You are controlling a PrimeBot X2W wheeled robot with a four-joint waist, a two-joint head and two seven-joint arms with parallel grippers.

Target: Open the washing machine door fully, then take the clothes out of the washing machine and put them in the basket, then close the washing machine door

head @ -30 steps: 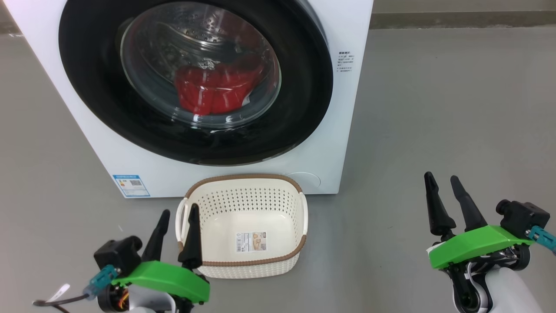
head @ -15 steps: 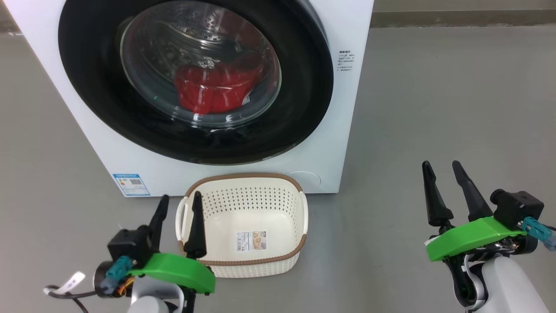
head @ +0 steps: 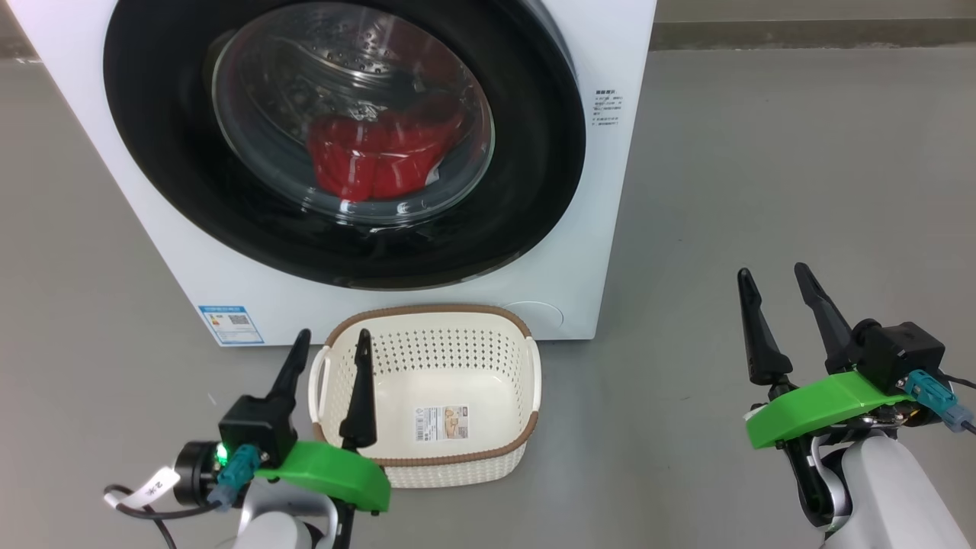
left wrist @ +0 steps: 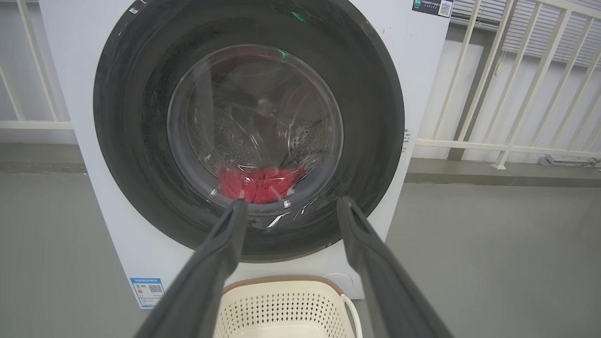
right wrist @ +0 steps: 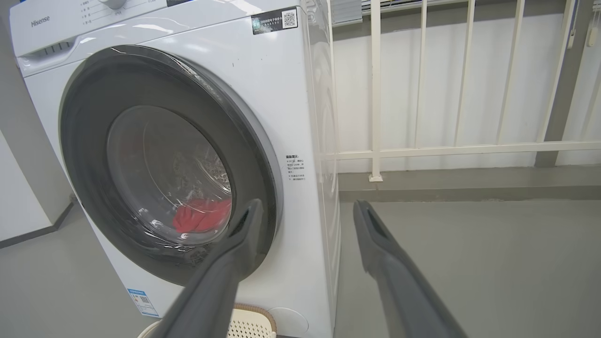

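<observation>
While the washing machine door (head: 343,145) is shut — both jaws wide | empty

**Grey floor carries washer and basket**

The floor (head: 762,191) is smooth, matte grey and runs back to a darker raised step (head: 808,34) along the wall. The washing machine (head: 564,282), a white box, stands directly on it, left of centre in the head view. The basket (head: 427,309), cream with a brown rim, sits upright on the floor just in front of the machine's lower front edge; whether the two touch cannot be told. In the right wrist view a white railing post (right wrist: 375,94) plants its foot on that step.
</observation>
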